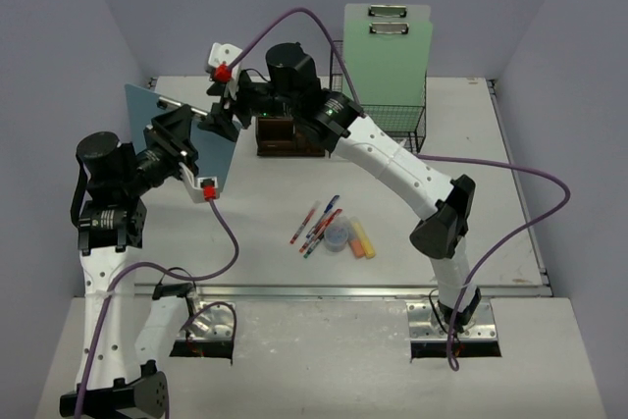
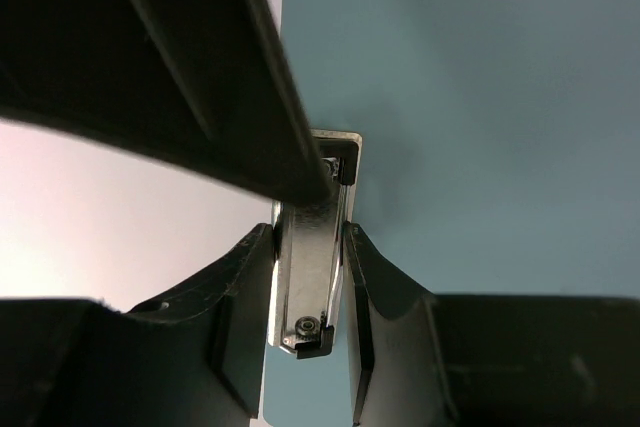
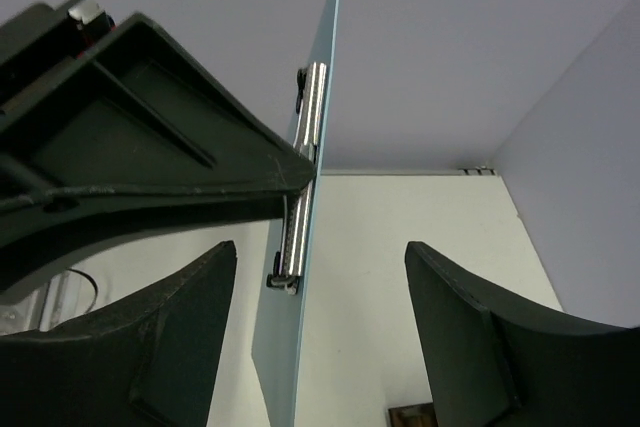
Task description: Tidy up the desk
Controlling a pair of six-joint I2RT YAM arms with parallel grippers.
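A blue clipboard is held on edge above the left of the white desk. My left gripper is shut on its metal clip, one finger on each side. In the right wrist view the board stands edge-on between my right gripper's wide-open jaws, nearer the left one and touching neither. The right gripper sits at the board's far edge. The left gripper's finger crosses the upper left of that view.
A black wire rack at the back holds green clipboards. A dark-brown wooden organizer stands under the right arm. Pens, a clear round container and yellow and pink sticks lie mid-desk.
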